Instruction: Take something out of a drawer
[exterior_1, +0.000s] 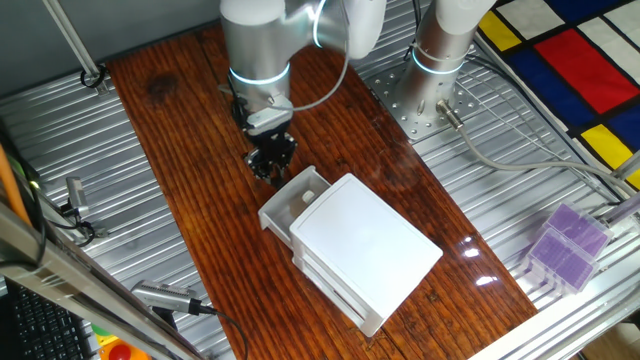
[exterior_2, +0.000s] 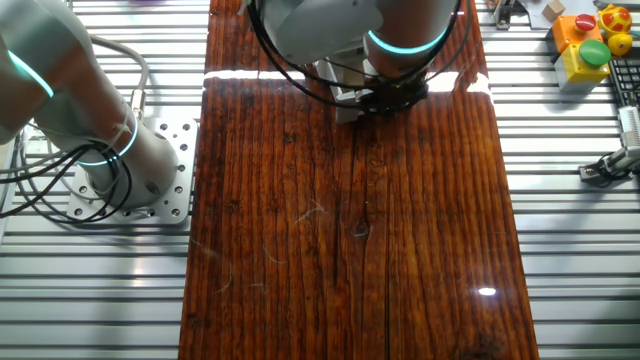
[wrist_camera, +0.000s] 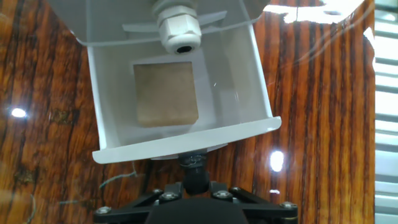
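Drawer (wrist_camera: 186, 134): upper white tray of the two-drawer unit (exterior_1: 355, 245), pulled out. In the hand view you look straight down into it.
Tan block (wrist_camera: 166, 93): sits on the drawer floor, left of centre, close to the front. From here it looks square and flat rather than round. Nothing is touching it.
Knob: pretty sure it's hidden. The front lip of the drawer covers that spot, and a dark bit of the tool sits just under it.
Tool (exterior_1: 272, 163): hanging right at the drawer's front edge, just outside the tray, fingers pointing down at the worktop (exterior_1: 190, 180). Can't tell how wide it's open, since the fingertips are lost behind the drawer lip in the hand view and just a dark clump in the fixed view. Can't see it holding anything.
Other fixed view: the arm blocks most of it. You only get the tool (exterior_2: 385, 98) at the far end of the wood (exterior_2: 340, 250), and the drawer barely shows.
Cable gland (wrist_camera: 180, 31): white plastic fitting poking into the top of the hand view, over the back of the drawer.
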